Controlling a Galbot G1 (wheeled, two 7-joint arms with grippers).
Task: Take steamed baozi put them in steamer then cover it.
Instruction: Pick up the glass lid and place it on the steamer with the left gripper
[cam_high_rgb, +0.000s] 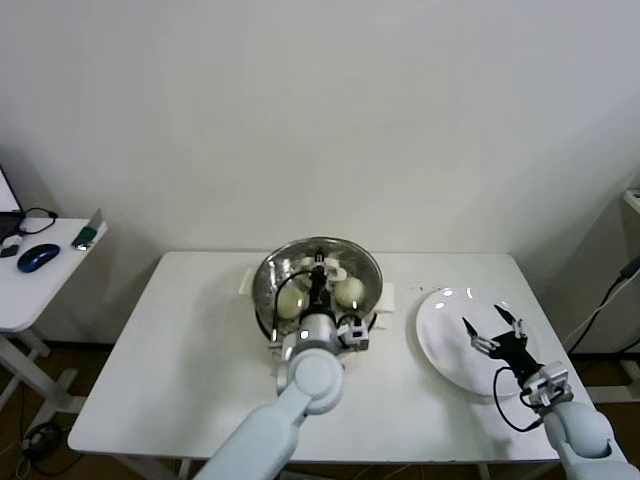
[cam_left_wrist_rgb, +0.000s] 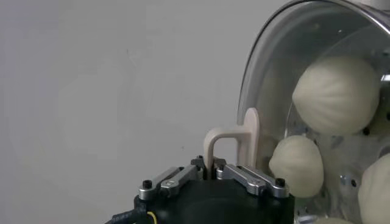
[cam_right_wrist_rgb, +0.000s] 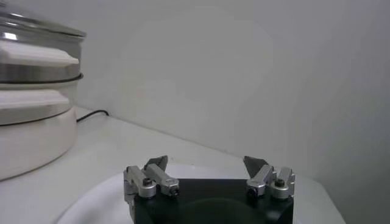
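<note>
Clear glass cover (cam_left_wrist_rgb: 317, 73), shiny steel steamer (cam_right_wrist_rgb: 36, 55), smooth matt baozi (cam_left_wrist_rgb: 335, 94), glossy plate (cam_high_rgb: 450, 335).

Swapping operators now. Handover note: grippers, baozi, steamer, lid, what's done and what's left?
Left gripper: jaws shut on the cream rectangular handle of the round clear glass lid, over the steamer.
Right gripper: jaws open, holding nothing, above the flat white plate, which shows no buns.
Cream-white domed baozi: inside the shiny round steel steamer, seen through the glass; three are clear, the count is otherwise unsure.
Done: buns loaded, lid on or nearly seated.
Left: confirm the seating, release the handle, withdraw the left arm.
</note>
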